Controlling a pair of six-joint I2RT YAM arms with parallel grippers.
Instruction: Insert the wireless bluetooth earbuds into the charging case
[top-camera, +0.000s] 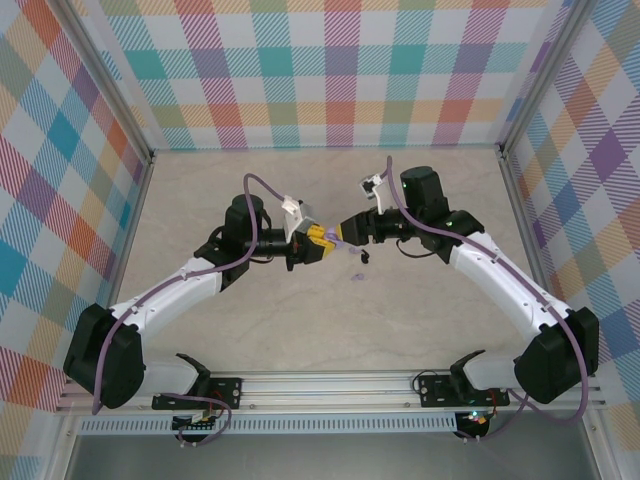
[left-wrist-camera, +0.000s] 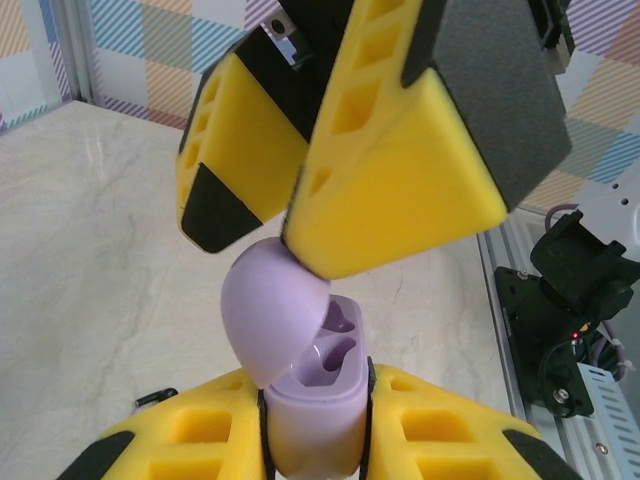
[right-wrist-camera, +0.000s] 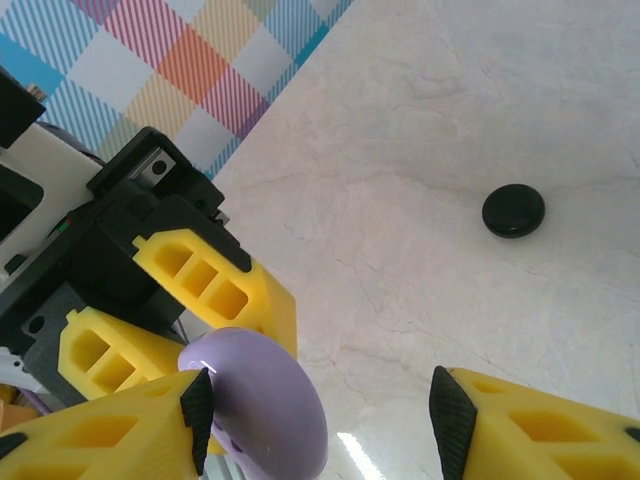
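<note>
Both arms were bent inward to mid-frame. The open lavender charging case (left-wrist-camera: 318, 405) was clamped by the left gripper (top-camera: 318, 242); the fingers of the right gripper (top-camera: 347, 231) were spread beside the lid (left-wrist-camera: 268, 308).

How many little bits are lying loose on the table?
3: a black bit near the middle, a lavender bit right beside it, and another lavender bit a little nearer the front. More may be hidden.

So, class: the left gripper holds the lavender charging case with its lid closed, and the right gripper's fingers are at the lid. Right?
No: the lid is open, not closed. The left wrist view shows the lavender charging case in the left gripper, lid swung up, wells exposed, right gripper at the lid.
</note>
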